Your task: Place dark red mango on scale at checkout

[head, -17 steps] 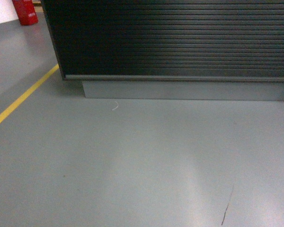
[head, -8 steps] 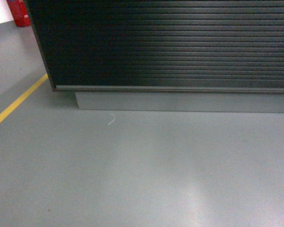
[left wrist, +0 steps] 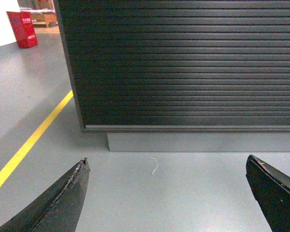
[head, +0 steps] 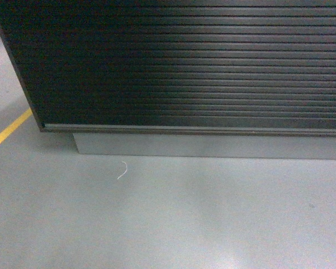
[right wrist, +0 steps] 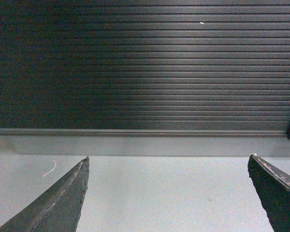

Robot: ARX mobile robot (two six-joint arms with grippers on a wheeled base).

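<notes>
Fingers of left gripper (left wrist: 166, 193) spread wide, empty, aimed level at checkout (head: 185, 67). Right gripper (right wrist: 168, 193) likewise wide, empty. Checkout's ribbed front fills upper views, grey base (head: 213, 147) recessed beneath. Yellow floor line (left wrist: 29, 142) left of checkout corner; white thread (head: 122, 170) before base. Mango, scale unseen.

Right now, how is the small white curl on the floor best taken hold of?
Probably from straight above, pinching its middle: the white curl lies thin and flat on the floor, offering no raised side. The open left gripper faces it.
</notes>
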